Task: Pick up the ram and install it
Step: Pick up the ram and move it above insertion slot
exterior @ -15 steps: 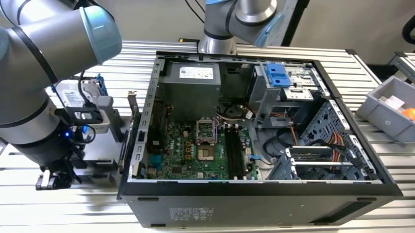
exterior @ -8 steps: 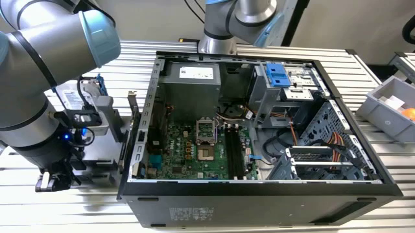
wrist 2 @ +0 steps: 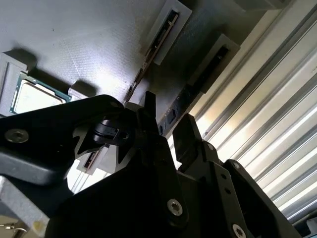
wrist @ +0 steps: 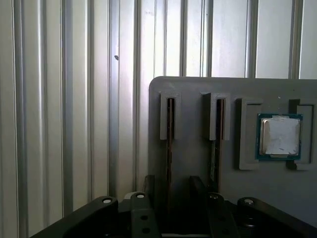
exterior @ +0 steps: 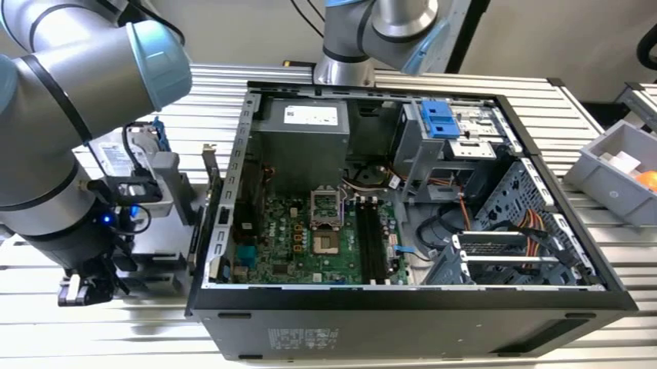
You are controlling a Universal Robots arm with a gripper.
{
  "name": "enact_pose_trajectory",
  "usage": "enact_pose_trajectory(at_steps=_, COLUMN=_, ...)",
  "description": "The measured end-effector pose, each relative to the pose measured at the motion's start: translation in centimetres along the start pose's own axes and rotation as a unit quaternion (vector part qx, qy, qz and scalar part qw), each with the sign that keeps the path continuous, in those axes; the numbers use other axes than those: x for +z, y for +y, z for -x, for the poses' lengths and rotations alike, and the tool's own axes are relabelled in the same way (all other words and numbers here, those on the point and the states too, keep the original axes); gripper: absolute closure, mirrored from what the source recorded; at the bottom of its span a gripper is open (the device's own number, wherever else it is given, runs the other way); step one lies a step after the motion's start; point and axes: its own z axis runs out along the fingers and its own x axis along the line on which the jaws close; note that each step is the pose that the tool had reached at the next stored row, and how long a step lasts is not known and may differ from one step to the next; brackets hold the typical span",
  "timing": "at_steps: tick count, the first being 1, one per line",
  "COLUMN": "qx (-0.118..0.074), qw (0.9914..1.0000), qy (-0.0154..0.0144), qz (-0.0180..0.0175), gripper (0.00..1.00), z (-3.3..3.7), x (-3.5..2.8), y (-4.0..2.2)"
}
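Pick-up stage: the gripper (wrist: 172, 184) hangs released, fingers (wrist: 149, 186) straddling the ram (wrist: 170, 129), which stands edgewise in its gray holder (wrist: 190, 153) — not yet clenched. A clean grasp, I judge, needs square closure on the board's faces.

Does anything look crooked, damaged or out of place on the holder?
Nothing stands out. Both rams sit straight in the holder slots, the processor lies flat in its pocket, and the open end effector straddles one ram.

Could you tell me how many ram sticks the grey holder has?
2. One ram stick in the grey holder's outer slot; the other stick in the next, nearer the processor.
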Motion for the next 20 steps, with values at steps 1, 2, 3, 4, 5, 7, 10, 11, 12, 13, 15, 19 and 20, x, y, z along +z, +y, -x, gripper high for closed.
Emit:
enact_pose_trajectory(at_steps=1, qx=0.002, qw=1.0, qy=-0.0001, qz=-0.0001, gripper=0.0, z=0.02, x=0.02, y=0.01)
enact_pose_trajectory(at_steps=2, qx=0.005, qw=0.99999, qy=-0.0002, qz=-0.0002, gripper=0.0, z=0.05, x=0.05, y=0.01)
enact_pose_trajectory(at_steps=3, qx=0.005, qw=0.99999, qy=-0.0002, qz=-0.0003, gripper=0.0, z=0.07, x=0.06, y=0.01)
enact_pose_trajectory(at_steps=4, qx=0.005, qw=0.99999, qy=-0.0002, qz=-0.0002, gripper=0.0, z=0.08, x=0.06, y=0.01)
enact_pose_trajectory(at_steps=5, qx=0.005, qw=0.99999, qy=-0.0002, qz=-0.0002, gripper=0.0, z=0.08, x=0.06, y=0.01)
enact_pose_trajectory(at_steps=7, qx=0.005, qw=0.99999, qy=-0.0002, qz=-0.0002, gripper=0.0, z=0.11, x=0.06, y=0.02)
enact_pose_trajectory(at_steps=10, qx=0.005, qw=0.99999, qy=-0.0001, qz=-0.0002, gripper=0.0, z=0.12, x=0.07, y=0.01)
enact_pose_trajectory(at_steps=11, qx=0.005, qw=0.99999, qy=-0.0002, qz=-0.0002, gripper=0.0, z=0.13, x=0.07, y=0.02)
enact_pose_trajectory(at_steps=12, qx=0.005, qw=0.99999, qy=-0.0002, qz=-0.0002, gripper=1.0, z=0.14, x=0.08, y=0.01)
enact_pose_trajectory(at_steps=13, qx=0.005, qw=0.99999, qy=-0.0002, qz=-0.0002, gripper=1.0, z=0.15, x=0.08, y=0.01)
enact_pose_trajectory(at_steps=15, qx=0.005, qw=0.99999, qy=-0.0001, qz=-0.0001, gripper=1.0, z=0.16, x=0.08, y=0.01)
enact_pose_trajectory(at_steps=19, qx=0.005, qw=0.99999, qy=-0.0001, qz=-0.0002, gripper=1.0, z=0.19, x=0.09, y=0.01)
enact_pose_trajectory(at_steps=20, qx=0.005, qw=0.99999, qy=-0.0001, qz=-0.0002, gripper=1.0, z=0.19, x=0.09, y=0.01)
